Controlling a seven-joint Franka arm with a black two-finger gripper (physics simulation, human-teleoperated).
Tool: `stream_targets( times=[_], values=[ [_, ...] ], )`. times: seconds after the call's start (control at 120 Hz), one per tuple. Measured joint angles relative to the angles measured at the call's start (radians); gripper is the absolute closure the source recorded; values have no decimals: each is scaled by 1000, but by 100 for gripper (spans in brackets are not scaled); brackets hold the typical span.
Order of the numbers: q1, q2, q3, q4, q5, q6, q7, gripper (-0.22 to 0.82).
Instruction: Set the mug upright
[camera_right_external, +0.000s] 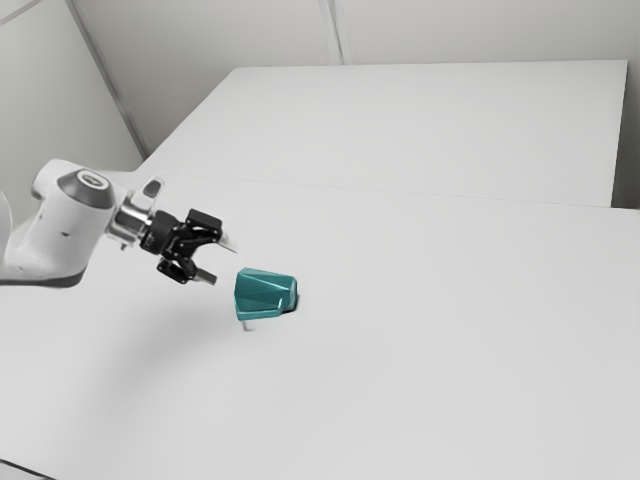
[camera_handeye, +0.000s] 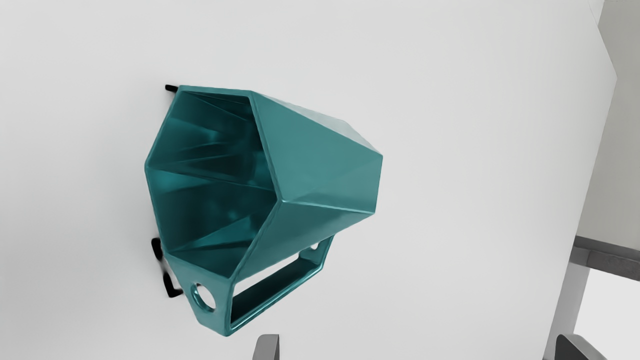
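Well, teal mug (camera_right_external: 265, 293) on its side, fingers (camera_right_external: 206, 277) spread wide nearby, hollow inside (camera_handeye: 210, 210) and pierced handle (camera_handeye: 275, 292) plain (wrist view)

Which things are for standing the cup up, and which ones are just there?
For the job:
- the teal mug, lying on its side
- my gripper, open and not holding it

Just there:
- the white table, which the mug lies on
- a thin dark line near the exterior view's bottom left corner; I can't tell what it is

The mug (camera_right_external: 264, 293) is teal, the table (camera_right_external: 400, 350) white.
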Motion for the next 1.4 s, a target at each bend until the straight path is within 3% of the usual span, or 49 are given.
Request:
stream_targets(
  times=[0.267,0.692,1.2,1.292,1.4],
  values=[
    [124,109,8,-17,-111,20,240,0],
    [80,142,-1,-39,-295,19,502,0],
    [20,201,-48,-25,-453,37,633,0],
    [19,202,-58,-25,-468,46,644,7],
    [21,202,-60,-26,-476,52,653,29]
  ],
)
